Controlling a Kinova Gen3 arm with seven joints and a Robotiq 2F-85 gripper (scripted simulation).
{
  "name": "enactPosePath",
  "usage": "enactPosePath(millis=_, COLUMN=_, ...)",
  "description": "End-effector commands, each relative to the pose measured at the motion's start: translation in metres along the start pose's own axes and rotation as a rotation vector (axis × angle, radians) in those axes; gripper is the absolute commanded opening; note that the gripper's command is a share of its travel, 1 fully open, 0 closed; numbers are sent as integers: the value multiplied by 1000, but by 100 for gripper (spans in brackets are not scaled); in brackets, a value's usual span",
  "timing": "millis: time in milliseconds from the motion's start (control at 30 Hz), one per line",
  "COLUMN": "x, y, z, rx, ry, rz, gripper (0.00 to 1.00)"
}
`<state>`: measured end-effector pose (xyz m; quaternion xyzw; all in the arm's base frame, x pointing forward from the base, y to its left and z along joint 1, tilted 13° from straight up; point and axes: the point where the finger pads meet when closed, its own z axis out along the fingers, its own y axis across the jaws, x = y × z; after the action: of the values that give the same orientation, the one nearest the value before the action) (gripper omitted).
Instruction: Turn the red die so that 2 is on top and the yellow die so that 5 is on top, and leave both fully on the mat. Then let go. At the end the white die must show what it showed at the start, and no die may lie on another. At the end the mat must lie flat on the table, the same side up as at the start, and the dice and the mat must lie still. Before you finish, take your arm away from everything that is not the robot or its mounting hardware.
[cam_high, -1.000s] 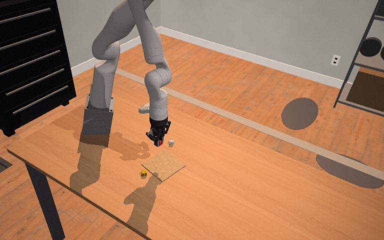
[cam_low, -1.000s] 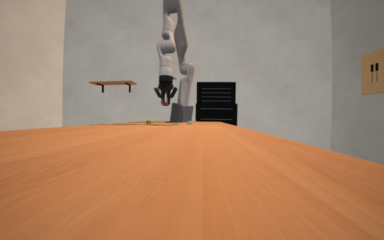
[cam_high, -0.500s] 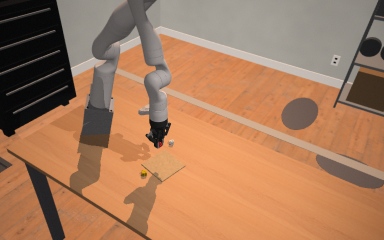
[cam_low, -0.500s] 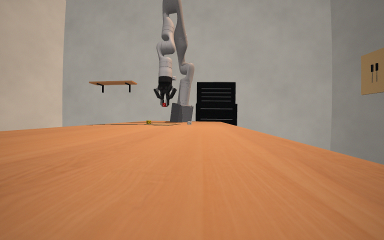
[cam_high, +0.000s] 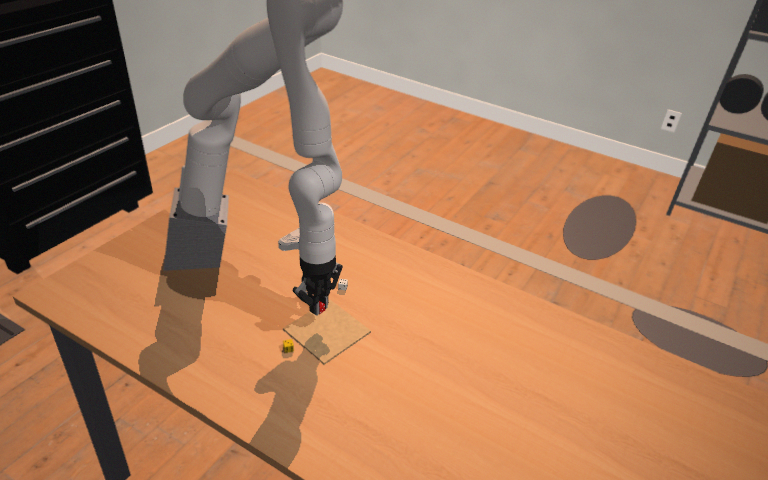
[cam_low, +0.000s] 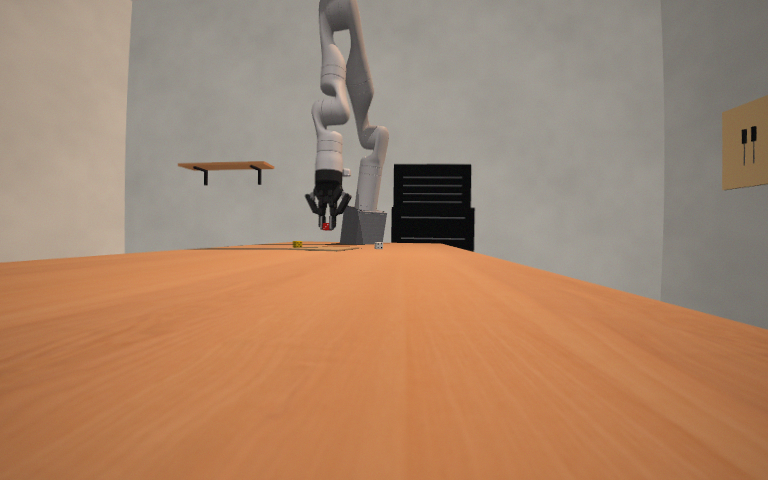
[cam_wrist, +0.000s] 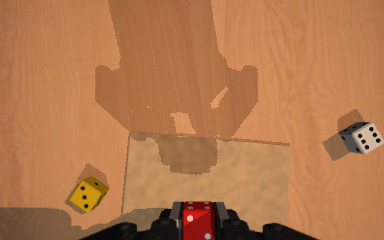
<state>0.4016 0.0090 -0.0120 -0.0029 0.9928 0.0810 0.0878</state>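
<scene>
At the left in the top view, you see the black drawer cabinet (cam_high: 63, 113) (cam_low: 432, 198), and then the grey base block (cam_high: 195, 246) (cam_low: 372, 229), which stands on the table (cam_high: 481, 367) (cam_low: 396, 367) (cam_wrist: 40, 75) and carries the arm.

Next, you find the yellow die (cam_high: 288, 346) (cam_low: 297, 244) (cam_wrist: 88, 195) on the table, just beside the left side of the mat (cam_high: 338, 333) (cam_low: 334, 249) (cam_wrist: 240, 170), so it is off the mat. Its upper face shows three dots to you in the wrist view.

Going to the right, your gripper (cam_high: 320, 309) (cam_low: 326, 225) (cam_wrist: 198, 216) points down and has the red die (cam_high: 322, 307) (cam_low: 325, 226) (cam_wrist: 198, 228) between its narrow-set fingers. You have this die in the air, above the table; its full dot count you cannot tell. The mat lies flat.

The white die (cam_high: 342, 284) (cam_low: 378, 245) (cam_wrist: 366, 138) rests on the table, outside the mat, on its far side in the top view, with six dots on its upper face. Well apart, at the far right, you see a shelf rack (cam_high: 689, 169).

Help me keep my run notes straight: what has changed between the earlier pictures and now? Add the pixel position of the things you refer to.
The gripper (cam_high: 320, 309) (cam_low: 326, 224) (cam_wrist: 198, 216) has come down toward the mat (cam_high: 342, 335) (cam_low: 334, 249) (cam_wrist: 245, 175), carrying the red die (cam_high: 322, 307) (cam_low: 325, 226) (cam_wrist: 198, 225). Nothing was newly gripped or released. The yellow die (cam_high: 287, 346) (cam_low: 297, 244) (cam_wrist: 87, 195), white die (cam_high: 342, 284) (cam_low: 378, 245) (cam_wrist: 367, 138) and mat look unmoved.
</scene>
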Motion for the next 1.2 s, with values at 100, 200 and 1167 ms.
enactPosePath(millis=100, x=10, y=5, z=31, rx=-7, ry=27, rz=-6, gripper=15)
enactPosePath(millis=200, x=10, y=5, z=38, rx=-7, ry=27, rz=-6, gripper=15)
enactPosePath(millis=1167, x=10, y=5, z=42, rx=-7, ry=27, rz=-6, gripper=15)
